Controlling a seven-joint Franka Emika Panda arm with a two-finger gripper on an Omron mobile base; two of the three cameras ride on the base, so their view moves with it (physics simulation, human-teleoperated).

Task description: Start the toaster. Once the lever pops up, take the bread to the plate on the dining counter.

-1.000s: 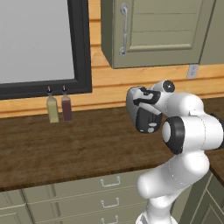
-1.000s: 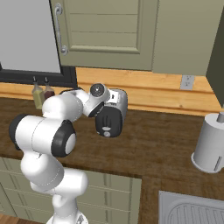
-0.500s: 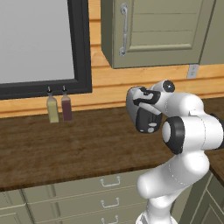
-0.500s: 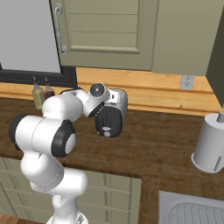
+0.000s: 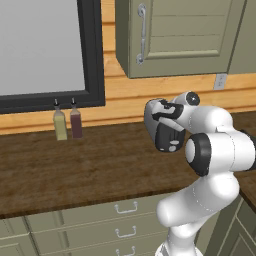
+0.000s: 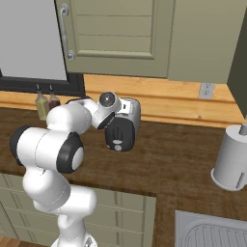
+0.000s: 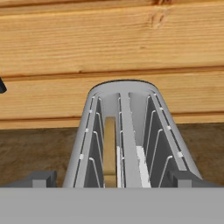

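A silver toaster [image 6: 120, 132] with a dark front stands on the wood counter by the wall, also seen as the toaster [image 5: 167, 135] in the left base view. In the hand view I look along the toaster [image 7: 122, 94] from just above its slots. A slice of bread [image 7: 109, 148] stands sunk in the left slot. My gripper [image 7: 111, 179] hovers over the near end of the toaster, open, one fingertip on each side and nothing between them. I cannot make out the lever. The plate and the dining counter are out of view.
Two small bottles [image 5: 67, 125] stand against the wall left of the toaster. A grey cylinder [image 6: 231, 157] stands at the right of the counter, with a sink [image 6: 212, 234] in front of it. A wall cabinet [image 5: 180, 35] hangs above.
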